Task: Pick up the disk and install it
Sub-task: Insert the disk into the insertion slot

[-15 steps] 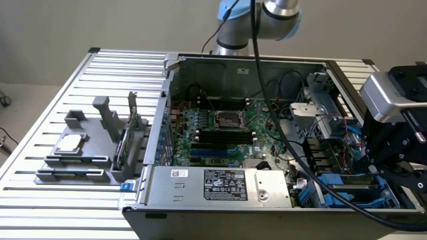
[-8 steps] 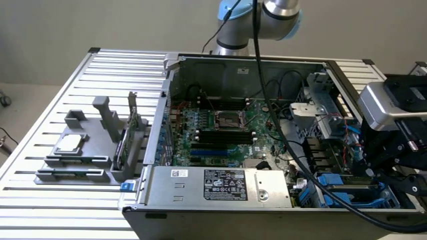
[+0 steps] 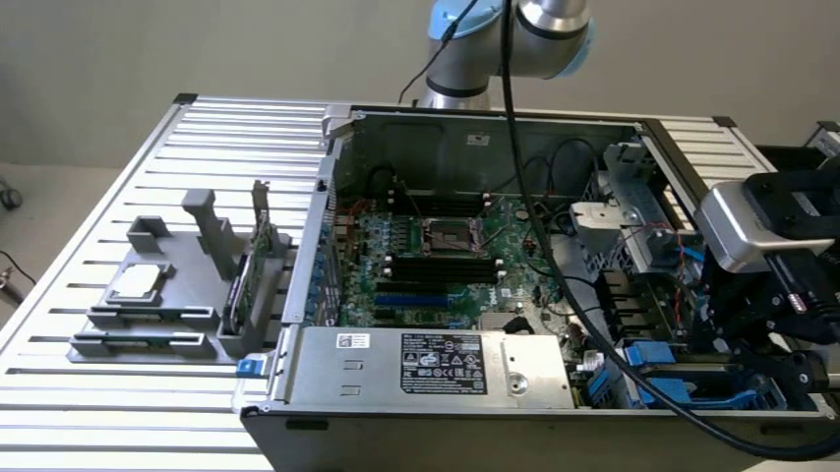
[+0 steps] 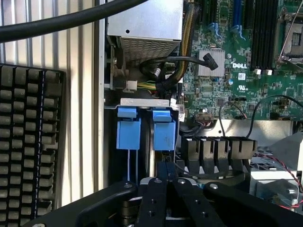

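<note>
The jaws were pressed together with nothing pinched between them, their black tips meeting just beside the blue end of the disk (image 4: 164,135). Whether they touched that blue plastic could not be told.

The disk sat slotted into a bay at the near corner of the open computer case (image 3: 323,226), on the exterior view's right. Only its blue carrier end showed, and the metal body was hidden inside the bay. A second blue carrier (image 4: 128,135) stood just beside it in the neighbouring slot. The power supply (image 3: 434,364) lay along the near edge of the case, to the left of the bays in the exterior view. The case itself rested on the slatted counter (image 3: 132,413).

Judged from what showed, the disk was seated or close to it.

As for handling, a metal drive like this was probably dense and stiff, with smooth faces that would slip under a light pinch. It was also likely to suffer from knocks. The plastic carrier would give a little. The safest hold seemed to be across the carrier's side rails or its blue end, away from the connector edge.
</note>
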Tool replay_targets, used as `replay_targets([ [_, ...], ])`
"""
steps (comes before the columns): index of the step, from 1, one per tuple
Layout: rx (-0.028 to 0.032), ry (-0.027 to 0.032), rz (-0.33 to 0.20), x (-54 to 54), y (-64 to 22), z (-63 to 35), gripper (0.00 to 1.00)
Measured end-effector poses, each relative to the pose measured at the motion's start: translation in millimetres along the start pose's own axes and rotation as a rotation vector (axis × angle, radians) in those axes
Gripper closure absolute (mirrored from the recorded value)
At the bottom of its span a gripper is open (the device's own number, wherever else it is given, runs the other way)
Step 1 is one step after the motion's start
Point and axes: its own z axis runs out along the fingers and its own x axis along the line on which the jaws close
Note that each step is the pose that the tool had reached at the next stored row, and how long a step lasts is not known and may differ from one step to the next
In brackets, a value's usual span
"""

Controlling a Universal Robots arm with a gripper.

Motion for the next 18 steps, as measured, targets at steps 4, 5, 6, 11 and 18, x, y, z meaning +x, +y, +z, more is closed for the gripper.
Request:
replay_targets([
  [4, -0.0006, -0.0001, -0.005, -0.6, -2.5, 7.4, 0.89],
  [5, -0.0007, -0.0001, -0.006, -0.7, -3.0, 9.3, 0.89],
  [6, -0.0008, -0.0001, -0.007, -0.8, -3.5, 11.1, 0.89],
  [11, -0.0016, 0.0012, -0.014, -0.2, -4.0, 18.8, 0.89],
  [18, -0.0057, -0.0018, -0.015, -1.9, -4.2, 2.0, 0.89],
])
